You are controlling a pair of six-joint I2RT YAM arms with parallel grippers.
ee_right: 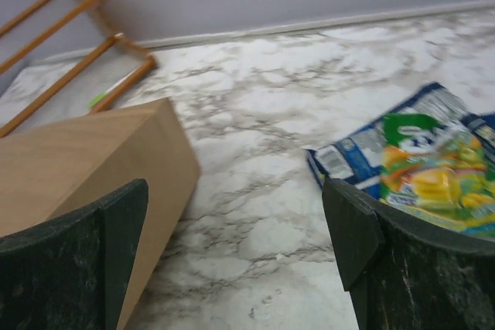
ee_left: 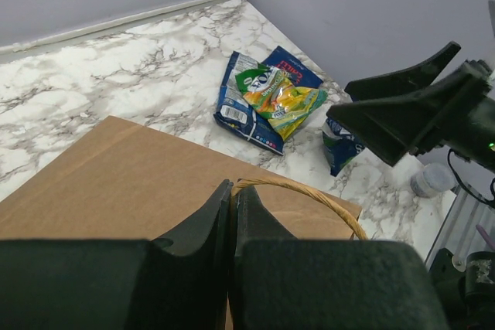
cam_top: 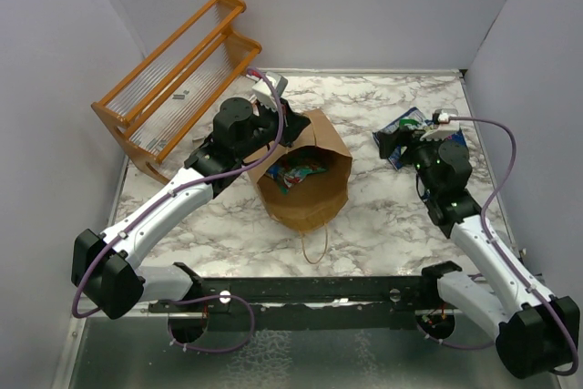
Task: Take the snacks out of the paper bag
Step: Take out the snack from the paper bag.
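Note:
The brown paper bag (cam_top: 319,202) stands open at the table's middle. Several snacks (cam_top: 296,170) show inside its mouth. My left gripper (cam_top: 287,125) is shut on the bag's far handle. In the left wrist view the jaws (ee_left: 233,191) are pressed together on the twisted handle (ee_left: 317,195). A yellow-green packet (ee_left: 280,96) lies on a dark blue packet (ee_left: 236,110) on the table right of the bag. My right gripper (cam_top: 392,145) is open and empty between the bag (ee_right: 85,168) and these packets (ee_right: 425,168).
An orange wooden rack (cam_top: 178,88) stands at the back left and also shows in the right wrist view (ee_right: 77,44). Grey walls close the table on three sides. The bag's near handle (cam_top: 316,248) lies on the marble table (cam_top: 383,216).

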